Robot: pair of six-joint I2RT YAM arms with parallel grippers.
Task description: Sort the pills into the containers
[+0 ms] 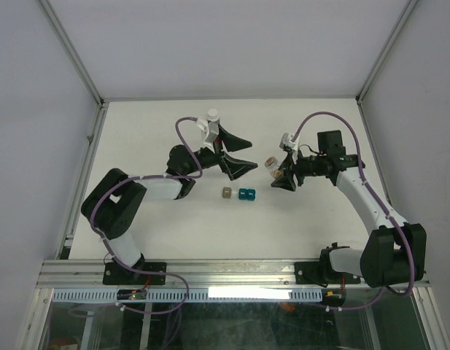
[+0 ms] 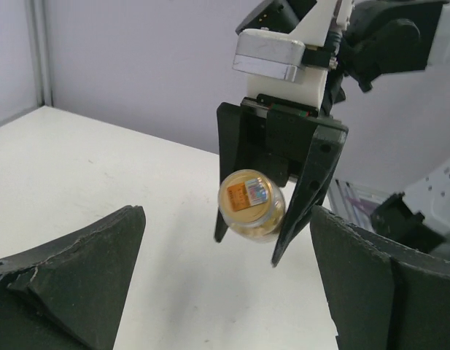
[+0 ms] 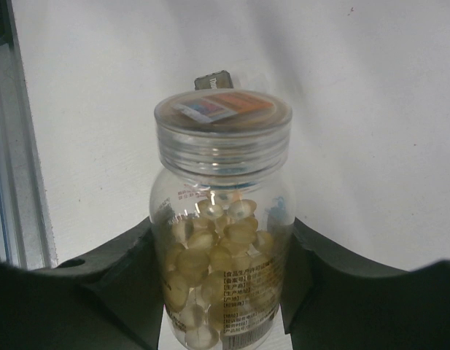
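Observation:
My right gripper [image 1: 280,175] is shut on a clear vial [image 1: 271,165] and holds it above the table. In the right wrist view the vial [image 3: 223,240] is full of yellow-tan pills [image 3: 210,262] and has a clear screw cap with an orange sticker [image 3: 223,109]. My left gripper [image 1: 244,153] is open and empty, its jaws facing the vial a short way to the right. In the left wrist view the vial [image 2: 250,204] shows cap-first between the right fingers [image 2: 312,175]. A grey-brown cup [image 1: 227,193] and a teal two-cell cup [image 1: 246,194] stand side by side on the table, nearer than both grippers.
The white table [image 1: 152,124] has white walls at the back and both sides. An aluminium rail [image 1: 232,273] runs along the near edge by the arm bases. A small grey-brown thing [image 3: 214,79] peeks out behind the vial's cap.

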